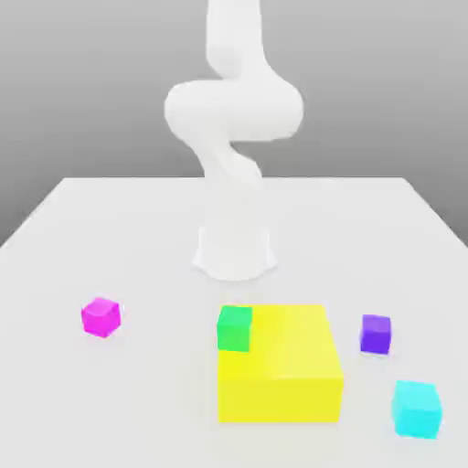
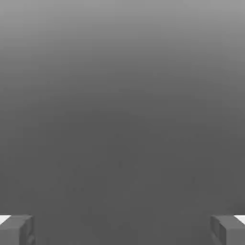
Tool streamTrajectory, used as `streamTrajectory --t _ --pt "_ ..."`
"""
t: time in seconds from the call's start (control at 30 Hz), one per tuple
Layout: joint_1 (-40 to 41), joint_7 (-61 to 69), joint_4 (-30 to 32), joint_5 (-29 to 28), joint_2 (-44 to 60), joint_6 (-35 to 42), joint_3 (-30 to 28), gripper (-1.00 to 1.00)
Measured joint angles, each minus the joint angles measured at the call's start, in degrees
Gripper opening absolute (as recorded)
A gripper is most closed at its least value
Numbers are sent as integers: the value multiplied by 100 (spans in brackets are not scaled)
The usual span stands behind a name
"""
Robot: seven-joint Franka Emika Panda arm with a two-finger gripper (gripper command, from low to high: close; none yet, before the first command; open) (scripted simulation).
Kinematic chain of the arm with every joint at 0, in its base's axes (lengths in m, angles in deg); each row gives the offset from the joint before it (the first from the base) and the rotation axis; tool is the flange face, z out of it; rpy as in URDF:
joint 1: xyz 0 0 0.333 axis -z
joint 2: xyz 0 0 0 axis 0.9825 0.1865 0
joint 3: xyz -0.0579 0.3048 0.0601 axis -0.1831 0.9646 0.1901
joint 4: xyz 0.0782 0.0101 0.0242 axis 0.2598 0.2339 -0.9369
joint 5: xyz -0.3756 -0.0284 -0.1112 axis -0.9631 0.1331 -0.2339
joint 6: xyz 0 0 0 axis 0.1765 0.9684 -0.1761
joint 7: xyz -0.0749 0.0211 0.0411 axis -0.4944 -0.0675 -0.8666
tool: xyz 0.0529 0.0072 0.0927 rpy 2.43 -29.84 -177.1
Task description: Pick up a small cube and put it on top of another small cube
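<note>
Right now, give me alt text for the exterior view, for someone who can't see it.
A green cube sits on a yellow block before a white robot arm; magenta cube at the exterior view's left, purple and cyan cubes at its right.

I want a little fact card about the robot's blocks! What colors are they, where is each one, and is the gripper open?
big block: yellow, flat on the table
on the big block: green cube
exterior view's left: magenta cube, on the table
exterior view's right: purple cube and cyan cube, both on the table
gripper: open, nothing between the fingers
cubes stacked on each other: none
</note>
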Motion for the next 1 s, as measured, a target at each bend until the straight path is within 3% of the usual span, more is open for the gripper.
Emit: streamTrajectory --t 0.3,0.57,1.0 --pt "-1154 1892 227 435 1914 -691 -183 0" --pt "-1835 3412 427 632 3573 -1300 56 0" --pt "-2536 4490 570 -280 6212 -2607 246 0"
